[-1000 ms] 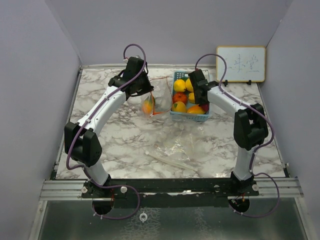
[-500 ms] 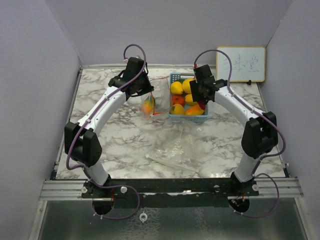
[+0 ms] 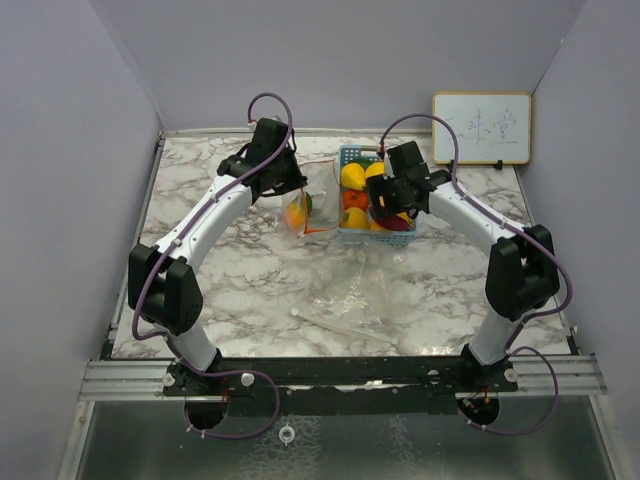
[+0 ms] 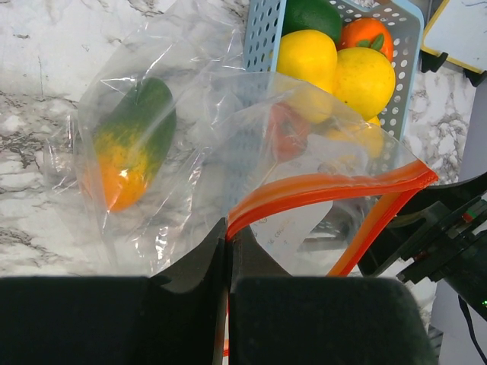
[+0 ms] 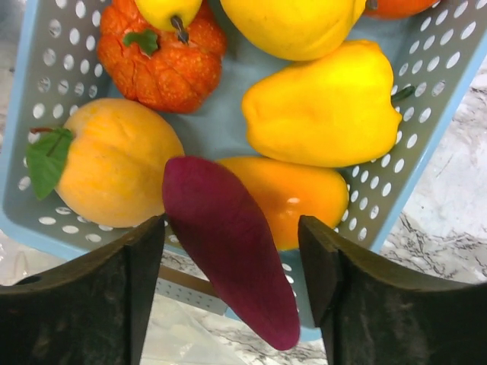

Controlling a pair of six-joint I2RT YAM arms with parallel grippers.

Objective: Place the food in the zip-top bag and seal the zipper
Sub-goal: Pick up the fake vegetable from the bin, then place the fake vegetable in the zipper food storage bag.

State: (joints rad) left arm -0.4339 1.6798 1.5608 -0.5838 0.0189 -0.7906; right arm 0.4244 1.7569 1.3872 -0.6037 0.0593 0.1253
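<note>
Now the right gripper [image 5: 228, 296] has its jaws wide around a purple vegetable [image 5: 228, 247], long axis slanting over the blue basket [image 5: 437, 144]. Left gripper [image 4: 228, 255] pinches the zip-top bag [image 4: 304, 190] near the surface's far edge.

Overhead view faces down from behind; both close wrist views share the basket [image 5: 445, 106] (nearly filling one).

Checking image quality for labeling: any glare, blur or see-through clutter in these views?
Left wrist: the clear zip-top bag shows glare streaks, and the blue basket reads through the film. Right wrist: the purple vegetable is sharp, the near end effector fingers soft. Top external: even light, soft shadows.
</note>
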